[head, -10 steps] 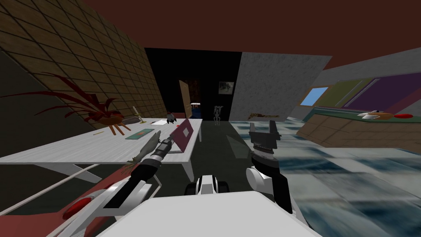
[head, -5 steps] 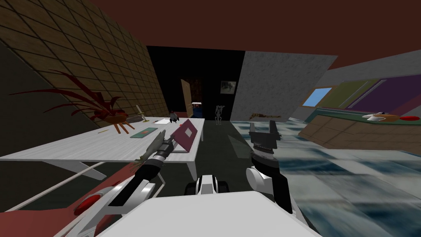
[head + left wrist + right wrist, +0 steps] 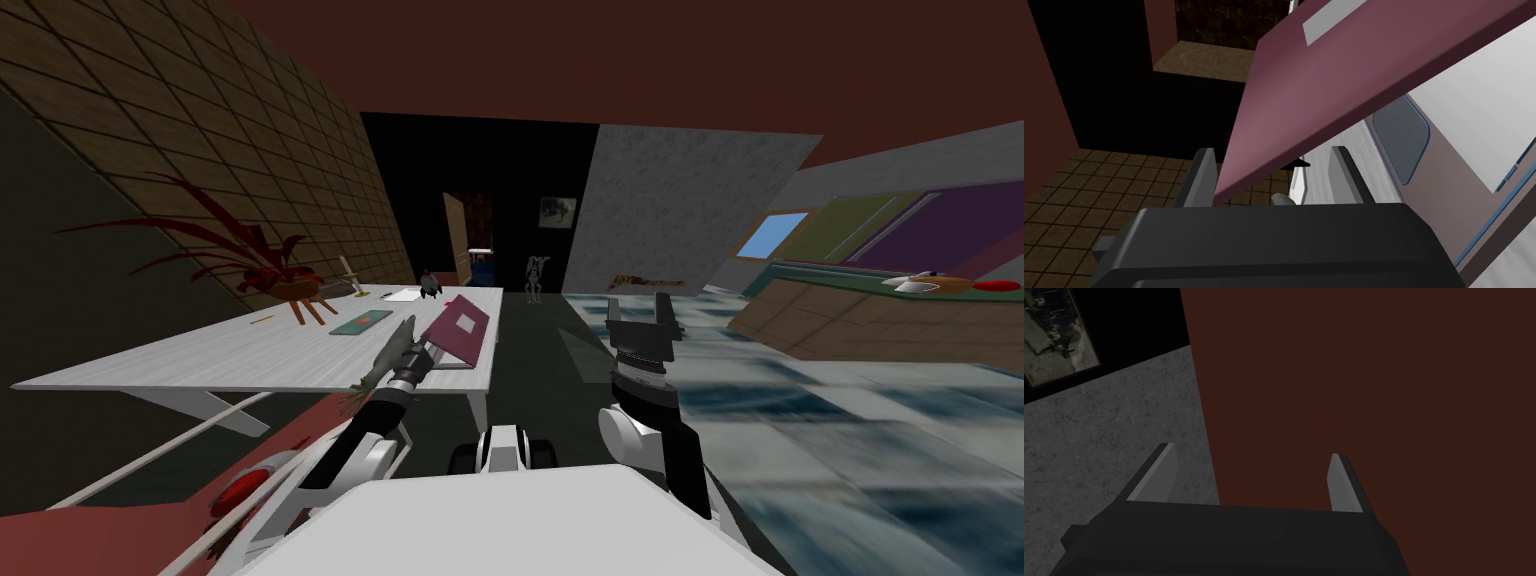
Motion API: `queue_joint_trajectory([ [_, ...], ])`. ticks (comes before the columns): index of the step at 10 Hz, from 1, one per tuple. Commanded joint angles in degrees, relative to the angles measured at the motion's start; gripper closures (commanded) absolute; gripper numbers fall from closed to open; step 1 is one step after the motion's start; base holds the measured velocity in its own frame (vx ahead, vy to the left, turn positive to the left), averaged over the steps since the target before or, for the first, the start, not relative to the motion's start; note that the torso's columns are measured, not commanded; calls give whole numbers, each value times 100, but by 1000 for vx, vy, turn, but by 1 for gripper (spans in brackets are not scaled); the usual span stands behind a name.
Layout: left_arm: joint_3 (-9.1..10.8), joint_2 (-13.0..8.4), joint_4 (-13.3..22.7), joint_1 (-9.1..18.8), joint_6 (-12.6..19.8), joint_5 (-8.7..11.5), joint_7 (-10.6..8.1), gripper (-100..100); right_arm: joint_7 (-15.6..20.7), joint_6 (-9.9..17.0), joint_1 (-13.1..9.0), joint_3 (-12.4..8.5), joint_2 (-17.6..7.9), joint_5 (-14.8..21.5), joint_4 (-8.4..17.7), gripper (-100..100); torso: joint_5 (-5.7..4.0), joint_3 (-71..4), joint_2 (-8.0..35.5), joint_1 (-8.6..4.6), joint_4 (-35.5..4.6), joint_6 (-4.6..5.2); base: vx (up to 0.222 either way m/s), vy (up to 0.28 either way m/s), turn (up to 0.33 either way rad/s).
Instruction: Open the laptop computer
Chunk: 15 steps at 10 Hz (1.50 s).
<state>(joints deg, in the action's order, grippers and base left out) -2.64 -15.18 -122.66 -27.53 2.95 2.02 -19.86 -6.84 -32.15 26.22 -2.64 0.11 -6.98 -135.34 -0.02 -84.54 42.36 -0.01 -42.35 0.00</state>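
My released left hand straddles a corner of the half-raised maroon laptop lid on the worktop; right hand released too. Far left, a pot holds red leaves.

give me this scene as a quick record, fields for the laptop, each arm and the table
laptop: maroon lid raised partway off its base, at the end of the white table
left gripper: open, a corner of the lid between its fingers
right gripper: open, held up away from the table, holding nothing
also on table: red-leaved plant, flat green thing
task state: lid partly open, not fully
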Motion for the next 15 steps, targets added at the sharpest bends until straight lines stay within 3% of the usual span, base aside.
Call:
queue_joint_trajectory([
  [1,-37,98,129,69,-49,121,-105,100,0,0,0,0,0,0,0,0,-2,2,4,0,-4,0,-8,58,-7],
  [2,-133,272,436,112,-280,294,-262,100,0,0,0,1,1,0,0,0,-9,3,6,-25,-5,-1,-4,69,-2],
  [4,-225,440,720,153,-511,454,-397,100,0,0,0,0,0,0,0,0,-1,1,1,1,-2,1,-3,116,-18],
  [5,-188,344,466,45,-338,404,-370,-100,0,0,0,0,0,0,0,0,2,1,2,12,-1,-3,11,52,-1],
  [14,-97,32,-997,-633,418,448,-633,-100,0,0,0,1,1,0,0,0,0,5,6,2,-4,1,37,-15,16],
  [15,-114,60,-884,-610,363,437,-602,-100,0,0,0,1,1,0,0,0,-3,3,5,-4,-4,0,18,-2,5],
])
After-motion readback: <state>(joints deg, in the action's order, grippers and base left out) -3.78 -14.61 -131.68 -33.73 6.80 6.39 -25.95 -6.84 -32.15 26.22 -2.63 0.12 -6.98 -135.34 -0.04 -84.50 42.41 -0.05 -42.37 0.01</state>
